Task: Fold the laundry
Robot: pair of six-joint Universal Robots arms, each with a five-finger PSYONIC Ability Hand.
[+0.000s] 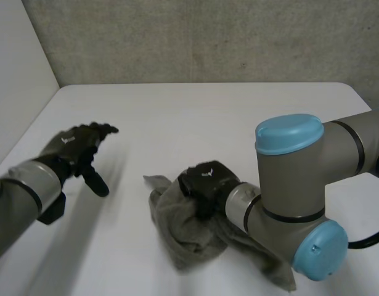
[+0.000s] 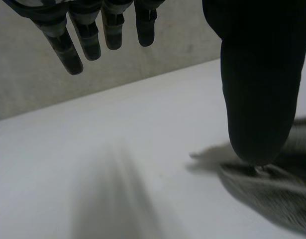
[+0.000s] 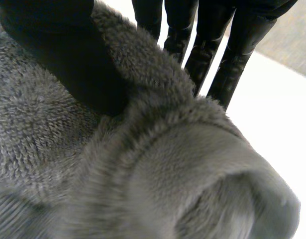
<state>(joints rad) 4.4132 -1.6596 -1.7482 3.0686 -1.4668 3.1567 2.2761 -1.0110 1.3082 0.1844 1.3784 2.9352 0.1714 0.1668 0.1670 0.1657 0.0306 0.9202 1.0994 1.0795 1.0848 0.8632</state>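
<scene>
A grey fuzzy cloth [image 1: 189, 229] lies bunched on the white table [image 1: 207, 117], near its front middle. My right hand [image 1: 204, 182] is shut on the top of the bunch. In the right wrist view the thumb [image 3: 58, 45] presses a raised fold of the cloth [image 3: 143, 174] against the fingers [image 3: 232, 50] behind it. My left hand [image 1: 75, 145] hovers above the table to the left of the cloth, apart from it, open, holding nothing. In the left wrist view its fingers [image 2: 83, 35] are straight, and a corner of the cloth [image 2: 272, 191] lies beyond its thumb.
The right arm's elbow [image 1: 300, 203] rises over the front right of the table and hides part of the cloth. A grey wall [image 1: 207, 37] stands behind the table's far edge. Bare table stretches behind and to the left of the cloth.
</scene>
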